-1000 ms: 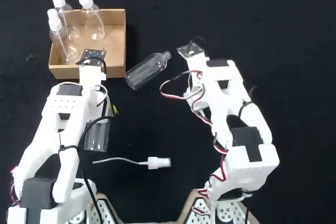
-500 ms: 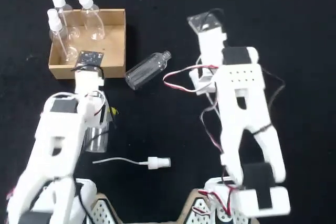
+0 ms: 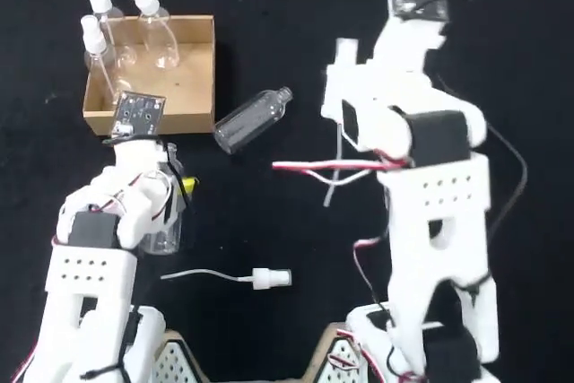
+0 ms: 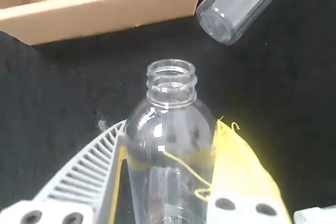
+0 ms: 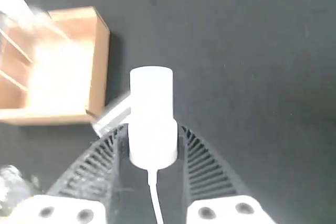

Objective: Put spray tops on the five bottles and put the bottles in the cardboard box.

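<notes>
Three capped bottles (image 3: 158, 35) are already sitting in the cardboard box (image 3: 197, 78) at the upper left of the high view, so two bottles are waiting for spray tops. The left hand (image 4: 172, 129) is pinching one uncapped bottle (image 4: 169, 103) by its body, fingers pressing against both sides, just below the box in the high view. This grip is probably steadying it so that a top can be screwed on. Its long axis is running along the hand, with the open mouth pointing past the fingertips toward the box wall. The right hand (image 5: 151, 132), hanging high at the upper middle of the high view, is clamping a white spray top (image 5: 151, 111) by its collar. The head is pointing away from the hand and the dip tube (image 5: 154, 198) is trailing back between the fingers, likely so it can be fed into that open mouth. The second uncapped bottle (image 3: 253, 119) is lying on the black worktop (image 3: 538, 42) just right of the box, its long axis slanting and its neck pointing toward the upper right. A spare spray top (image 3: 271, 277) is lying at the lower middle, its tube stretching left.
</notes>
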Available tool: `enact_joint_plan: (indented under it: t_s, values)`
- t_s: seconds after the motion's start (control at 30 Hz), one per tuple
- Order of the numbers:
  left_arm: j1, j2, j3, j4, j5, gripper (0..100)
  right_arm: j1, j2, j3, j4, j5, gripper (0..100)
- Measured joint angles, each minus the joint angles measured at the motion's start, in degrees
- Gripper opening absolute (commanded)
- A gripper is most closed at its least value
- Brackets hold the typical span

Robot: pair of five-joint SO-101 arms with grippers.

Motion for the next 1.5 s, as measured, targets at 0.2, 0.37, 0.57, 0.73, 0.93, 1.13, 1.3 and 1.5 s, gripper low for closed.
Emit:
enact_joint_plan:
  t_s: [0.2,0.37,0.57,0.73,0.93,1.13,1.3,1.5]
  values:
    - [9.5,-6.9,1.0,0.0,-1.2,15,2.9,-5.5,-0.1,-1.1,-4.7,2.1]
    - [19.7,-12.9,1.9,0.0,-2.2,15,5.6,-10.7,-0.1,0.4,-6.0,2.1]
    - [30.4,-17.9,2.6,0.0,-2.2,15,6.0,-19.5,0.4,1.0,-6.9,2.1]
    - [34.3,-18.4,4.8,-2.5,-2.2,15,5.9,-28.0,7.5,-4.5,-7.0,2.1]
    - [39.9,-18.4,4.9,-4.7,-2.2,15,6.2,-35.2,19.3,-10.9,-7.8,2.1]
    - [41.3,-18.4,5.5,-8.9,-2.2,15,6.2,-43.3,28.6,-17.1,-9.0,2.1]
    - [41.4,-18.4,5.6,-10.2,-2.2,15,6.2,-48.0,34.3,-22.5,-9.1,1.8]
    - [41.4,-18.4,7.9,-11.5,-2.2,15,6.1,-50.4,34.2,-23.6,-9.1,1.8]
